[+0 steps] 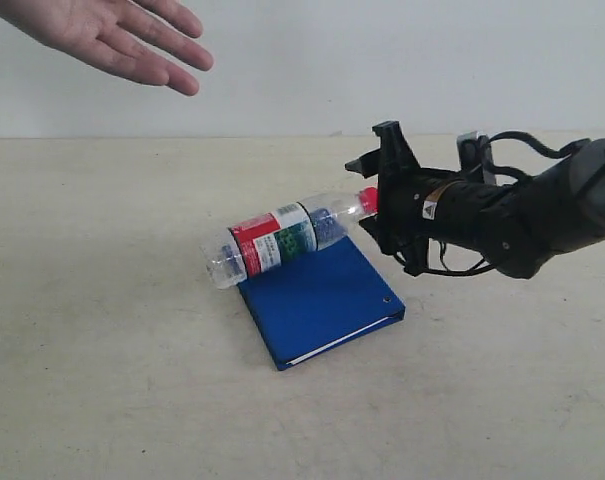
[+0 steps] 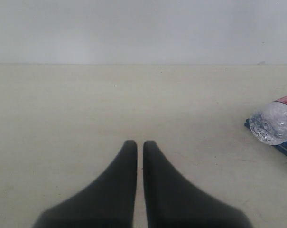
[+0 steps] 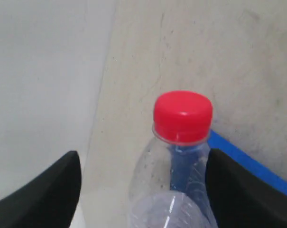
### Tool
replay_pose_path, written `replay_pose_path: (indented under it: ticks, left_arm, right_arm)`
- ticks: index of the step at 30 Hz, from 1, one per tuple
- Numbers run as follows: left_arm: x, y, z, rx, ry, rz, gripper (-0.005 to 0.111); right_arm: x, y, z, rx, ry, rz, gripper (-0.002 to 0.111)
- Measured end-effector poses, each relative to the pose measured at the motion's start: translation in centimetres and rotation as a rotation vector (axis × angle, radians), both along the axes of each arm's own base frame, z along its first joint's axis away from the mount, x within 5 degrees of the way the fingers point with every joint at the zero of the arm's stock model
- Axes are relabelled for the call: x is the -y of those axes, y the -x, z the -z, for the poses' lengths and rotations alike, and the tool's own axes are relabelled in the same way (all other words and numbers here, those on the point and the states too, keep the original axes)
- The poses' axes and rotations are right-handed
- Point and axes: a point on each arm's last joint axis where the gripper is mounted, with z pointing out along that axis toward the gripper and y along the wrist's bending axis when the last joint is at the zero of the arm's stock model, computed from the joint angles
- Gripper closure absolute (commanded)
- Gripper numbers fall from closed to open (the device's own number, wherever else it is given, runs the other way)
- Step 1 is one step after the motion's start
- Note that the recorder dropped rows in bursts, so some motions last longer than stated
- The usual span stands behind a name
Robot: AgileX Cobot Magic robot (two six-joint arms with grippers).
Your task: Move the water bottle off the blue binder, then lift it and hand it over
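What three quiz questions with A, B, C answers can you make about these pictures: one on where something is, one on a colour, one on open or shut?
1. Where does the water bottle lie? A in a box; B on the blue binder; C on a shelf.
2. What colour is the bottle's cap? A red; B yellow; C black.
3. How is the left gripper? A wide open; B holding a cup; C shut.
Answers: 1 B, it lies on its side across the binder. 2 A, the right wrist view shows it red. 3 C, its fingers nearly touch, nothing between them.
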Motion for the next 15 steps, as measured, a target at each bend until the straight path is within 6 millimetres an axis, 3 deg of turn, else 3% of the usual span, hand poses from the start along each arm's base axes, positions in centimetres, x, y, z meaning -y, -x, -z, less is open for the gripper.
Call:
replay_pose_path:
  ticks: [9, 15]
  left_arm:
    - [0.0, 0.0, 0.0, 0.0, 0.0, 0.0, 0.102]
    - [0.0, 0.0, 0.0, 0.0, 0.0, 0.0, 0.102]
  right_arm:
    - [-0.8, -0.5, 2.5, -0.028, -0.017, -0.052, 0.042]
    - [-1.5, -3.2, 2.6, 0.034, -0.025, -0.023, 0.042]
